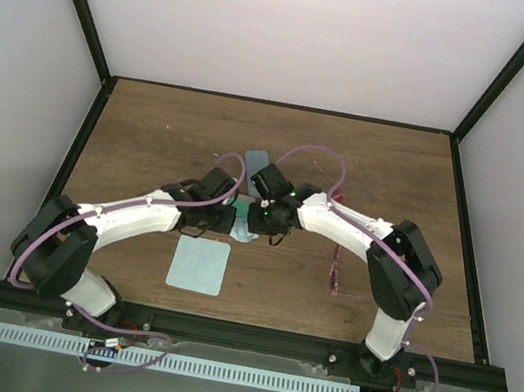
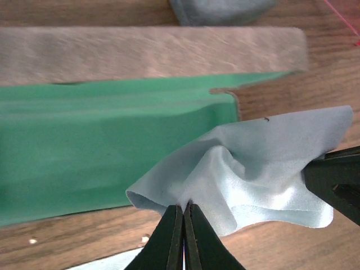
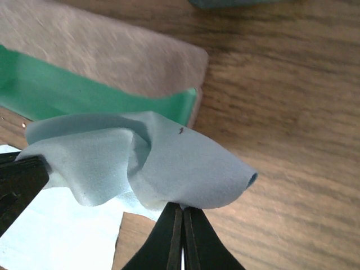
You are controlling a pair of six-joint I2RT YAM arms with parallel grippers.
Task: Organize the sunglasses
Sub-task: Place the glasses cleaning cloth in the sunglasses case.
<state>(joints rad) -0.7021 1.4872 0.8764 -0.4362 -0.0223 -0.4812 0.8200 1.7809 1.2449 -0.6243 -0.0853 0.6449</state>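
Sunglasses (image 1: pixel 334 270) on table (image 1: pixel 151 136), apart from cloth (image 2: pixel 242 169)

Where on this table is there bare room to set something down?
Free: the table behind the blue-grey case and at far left. Crowded: the centre, where left gripper and right gripper pinch a crumpled cloth by the open case.

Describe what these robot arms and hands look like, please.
The left arm and right arm have white tube-like shells with chunky black joints. Thin purple cables loop along each. The left hand and right hand end in slim black fingers tapering to points.
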